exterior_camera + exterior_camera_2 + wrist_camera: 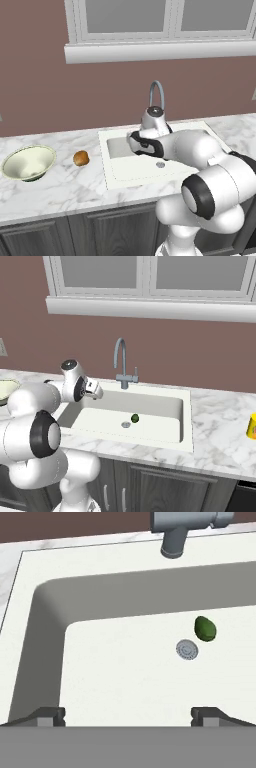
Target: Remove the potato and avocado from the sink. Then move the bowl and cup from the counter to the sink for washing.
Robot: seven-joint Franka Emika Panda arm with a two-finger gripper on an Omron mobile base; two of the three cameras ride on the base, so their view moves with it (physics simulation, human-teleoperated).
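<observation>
Fingers [128,714] spread wide, holding nothing, above the sink [45,637]. Avocado [205,628] lies beside the drain [187,649]. Potato [81,158] rests on the tabletop [65,185].

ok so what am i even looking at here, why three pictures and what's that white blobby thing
The white thing is a robot arm in a simulated kitchen. Two pictures come from cameras behind it, left and right; the third looks down from its hand. Its fingers stand wide open over the sink, holding nothing. An avocado lies in the basin beside the drain, under the faucet. On the counter, left of the sink, sit a bowl and a potato; a cup stands to the right.
</observation>
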